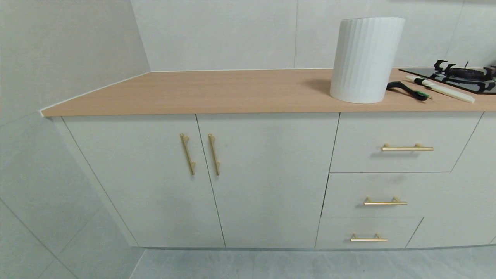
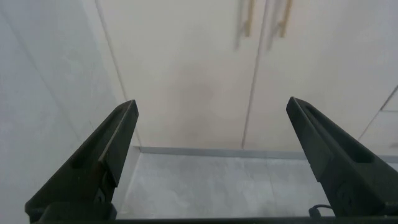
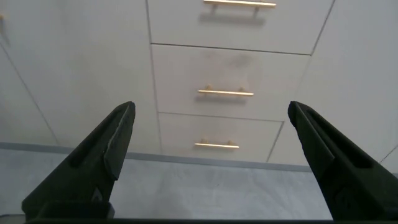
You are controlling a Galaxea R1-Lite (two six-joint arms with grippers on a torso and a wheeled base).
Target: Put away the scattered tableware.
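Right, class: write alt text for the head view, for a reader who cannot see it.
A white ribbed container stands on a wooden countertop, with a black-handled utensil and a long cream utensil lying beside it, near a black hob. Below are two pale cabinet doors and three drawers.

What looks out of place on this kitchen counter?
Two items lie loose on the counter beside the white ribbed holder rather than in it: a black-handled utensil and a long cream utensil by the stove. Nothing looks spilled or broken.
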